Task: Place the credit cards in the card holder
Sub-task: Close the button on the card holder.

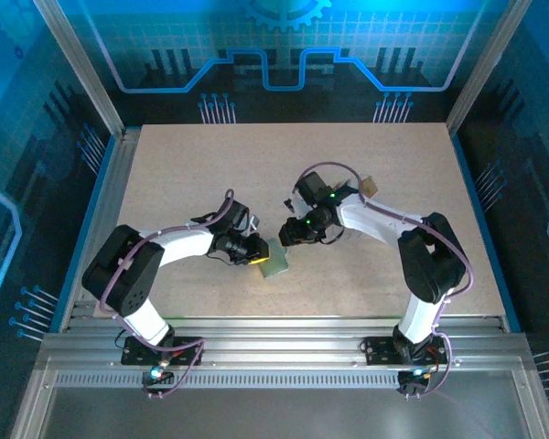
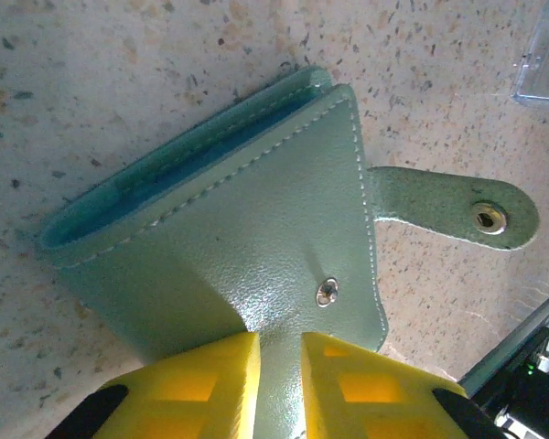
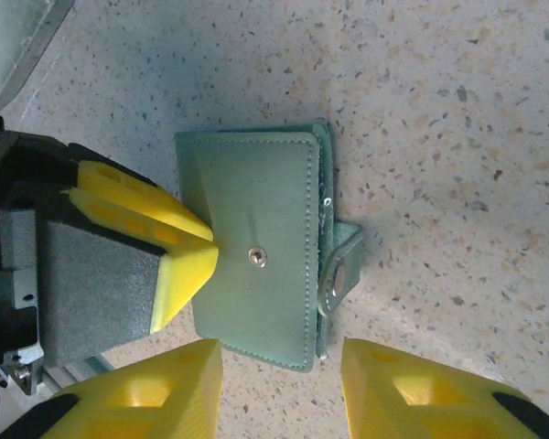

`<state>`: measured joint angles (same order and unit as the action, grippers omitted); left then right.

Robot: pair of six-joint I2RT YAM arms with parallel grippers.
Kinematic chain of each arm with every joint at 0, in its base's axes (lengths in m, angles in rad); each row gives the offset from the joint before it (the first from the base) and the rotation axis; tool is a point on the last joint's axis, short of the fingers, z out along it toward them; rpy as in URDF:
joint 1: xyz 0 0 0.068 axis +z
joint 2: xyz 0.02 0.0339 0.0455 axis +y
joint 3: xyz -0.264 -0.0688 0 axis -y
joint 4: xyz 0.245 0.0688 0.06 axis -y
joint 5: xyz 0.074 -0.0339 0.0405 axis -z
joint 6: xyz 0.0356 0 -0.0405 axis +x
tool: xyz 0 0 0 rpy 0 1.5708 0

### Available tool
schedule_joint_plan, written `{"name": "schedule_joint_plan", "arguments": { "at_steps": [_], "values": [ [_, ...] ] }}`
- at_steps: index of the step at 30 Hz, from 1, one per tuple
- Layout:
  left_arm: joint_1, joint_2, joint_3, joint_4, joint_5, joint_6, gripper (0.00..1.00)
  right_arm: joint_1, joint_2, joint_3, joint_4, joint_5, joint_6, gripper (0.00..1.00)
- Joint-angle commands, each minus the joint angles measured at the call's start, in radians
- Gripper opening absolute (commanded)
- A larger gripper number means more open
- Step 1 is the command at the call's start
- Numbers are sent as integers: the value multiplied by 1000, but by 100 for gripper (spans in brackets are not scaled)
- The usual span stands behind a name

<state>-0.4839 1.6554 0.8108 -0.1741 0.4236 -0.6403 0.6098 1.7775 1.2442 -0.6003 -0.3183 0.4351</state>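
Observation:
The card holder (image 1: 277, 259) is a small grey-green wallet lying near the table's front middle. Its flap stands slightly ajar and the snap strap (image 2: 457, 206) sticks out to one side. My left gripper (image 2: 280, 384) is shut on the card holder (image 2: 256, 229), its yellow fingers pinching the cover's edge near the snap stud. My right gripper (image 3: 282, 393) hovers open just above the card holder (image 3: 256, 219), with nothing between its fingers. In the top view the right gripper (image 1: 290, 232) sits just right of the left gripper (image 1: 256, 253). A small tan piece (image 1: 370, 187) by the right arm may be a credit card; I cannot tell.
A clear plastic piece (image 2: 544, 64) lies on the table beyond the wallet. The metal rail (image 1: 274, 329) runs along the table's near edge, well in front of the left gripper. Metal frame posts stand at the table's sides.

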Motion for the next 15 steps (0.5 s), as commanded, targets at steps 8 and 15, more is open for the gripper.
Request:
{"name": "schedule_joint_plan", "arguments": {
  "at_steps": [8, 15],
  "values": [
    [-7, 33, 20, -10, -31, 34, 20, 39, 67, 85, -114, 88, -52, 30],
    [-6, 30, 19, -7, -29, 31, 20, 40, 98, 109, -126, 97, -63, 23]
  ]
}}
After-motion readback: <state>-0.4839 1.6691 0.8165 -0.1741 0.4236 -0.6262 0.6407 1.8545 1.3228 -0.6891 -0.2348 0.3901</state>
